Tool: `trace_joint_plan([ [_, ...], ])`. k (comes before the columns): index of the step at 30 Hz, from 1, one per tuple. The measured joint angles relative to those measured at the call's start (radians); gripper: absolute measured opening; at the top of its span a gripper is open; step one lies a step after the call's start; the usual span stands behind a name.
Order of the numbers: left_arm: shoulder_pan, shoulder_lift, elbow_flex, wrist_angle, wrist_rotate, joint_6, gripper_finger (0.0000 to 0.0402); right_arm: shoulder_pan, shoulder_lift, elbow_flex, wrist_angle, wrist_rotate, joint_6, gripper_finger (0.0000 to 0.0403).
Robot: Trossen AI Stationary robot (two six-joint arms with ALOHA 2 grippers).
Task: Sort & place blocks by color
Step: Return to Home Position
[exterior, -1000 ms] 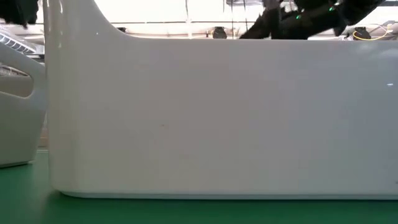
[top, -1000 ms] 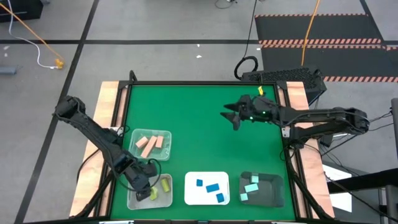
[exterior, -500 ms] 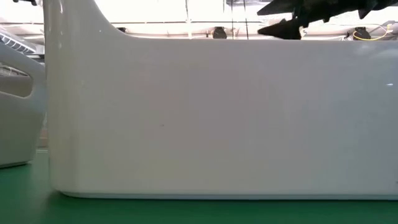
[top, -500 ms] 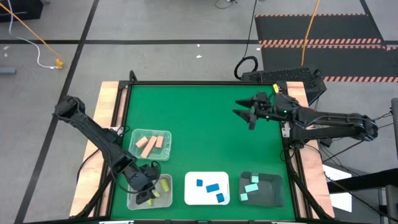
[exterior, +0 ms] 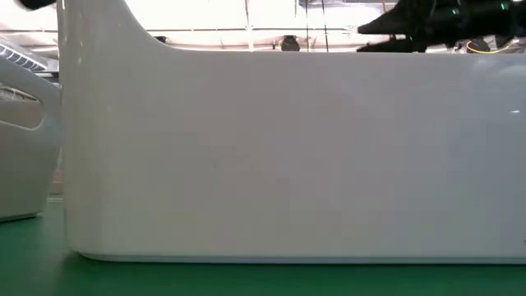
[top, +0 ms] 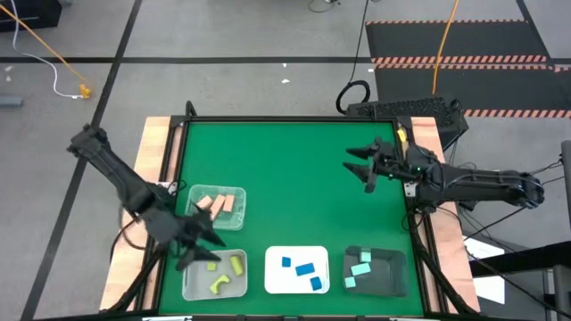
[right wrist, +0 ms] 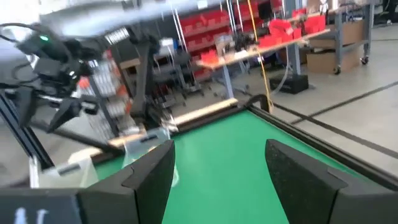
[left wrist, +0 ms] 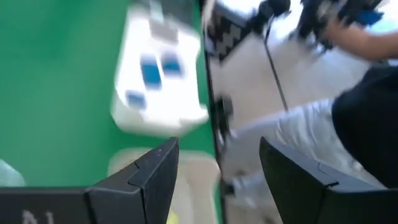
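Note:
The blocks lie sorted in four trays, three of them along the near edge. Salmon-pink ones (top: 219,205) are in a clear tray, yellow-green ones (top: 223,275) in a light grey tray, blue ones (top: 299,269) in the white tray (top: 277,283) and pale mint ones (top: 359,269) in the dark tray (top: 391,281). My left gripper (top: 202,250) hangs open and empty above the gap between the clear tray and the light grey one; its wrist view looks past its fingers (left wrist: 155,180) at the white tray (left wrist: 158,106). My right gripper (top: 357,169) stands open and empty, held level over the table's right part.
In the low view the white tray's wall (exterior: 288,156) fills nearly the whole picture, and the right arm (exterior: 411,20) shows above it. A person (left wrist: 367,93) stands beyond the table's near edge. The green table top (top: 277,169) stretches between the arms.
My left gripper has risen out of the yellow-green tray and drawn back toward the table's left and far side, tipping up and rolling; its fingers now stand apart. The yellow-green blocks stay in their tray. My right gripper has drawn back toward the table's right edge.

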Motion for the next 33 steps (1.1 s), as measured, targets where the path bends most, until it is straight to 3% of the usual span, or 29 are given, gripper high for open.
trace_joint_plan([
  [9, 0.0, -0.258, 0.0, 0.003, -0.351, 0.375, 0.0225, 0.0, -0.052, -0.293, 0.456, 0.005, 0.139, 0.024],
  [19, 0.0, -0.391, 0.001, 0.001, -0.521, 0.586, 0.0225, 0.0, -0.051, -0.383, 0.489, 0.011, 0.163, 0.024],
  [25, 0.0, -0.435, 0.001, -0.059, -0.558, 0.579, 0.0225, 0.0, -0.052, -0.419, 0.453, 0.032, 0.241, 0.024],
  [33, 0.001, -0.427, 0.002, -0.271, -0.558, 0.313, 0.0225, 0.0, -0.05, -0.421, 0.407, 0.03, 0.246, 0.024],
])
